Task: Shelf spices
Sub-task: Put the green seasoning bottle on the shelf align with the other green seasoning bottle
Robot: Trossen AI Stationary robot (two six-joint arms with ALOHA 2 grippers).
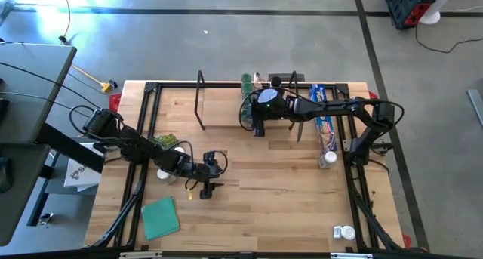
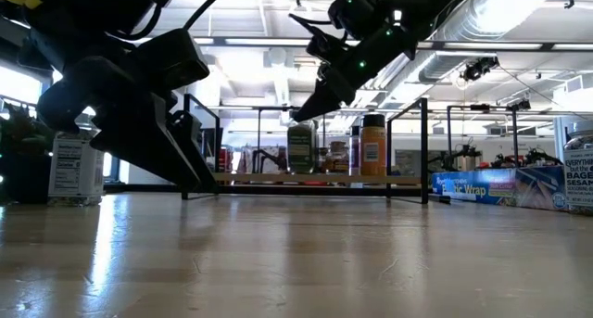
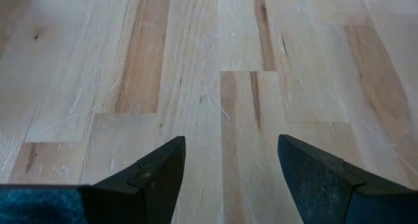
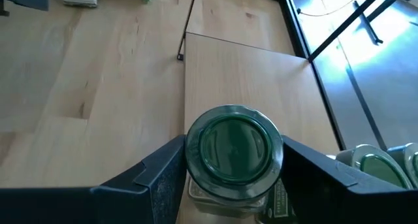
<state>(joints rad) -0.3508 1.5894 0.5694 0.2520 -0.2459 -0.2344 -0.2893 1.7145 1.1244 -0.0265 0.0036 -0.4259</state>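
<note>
Right gripper (image 4: 228,178): fingers stand either side of a green-lidded clear glass spice jar (image 4: 234,149), close to its sides. Whether the pads bear on it or have let go cannot be told; the jar is upright on the light wooden board of the low black-framed shelf (image 1: 219,108), near the middle. More green-lidded jars (image 4: 372,165) stand just beside it on the same board.

Left gripper (image 3: 228,178): fingers parted, nothing between them, over the bare butcher-block table (image 3: 196,67), well apart from the shelf.

Remaining stock: a white-lidded jar (image 1: 327,160) by the long blue wrap box (image 1: 324,115), and another (image 1: 344,232) at the near right corner.

Handling, as judged: jars rigid, light, smooth-walled, breakable. Take hold across the body below the lid; the lid rim offers less purchase and may slip.
</note>
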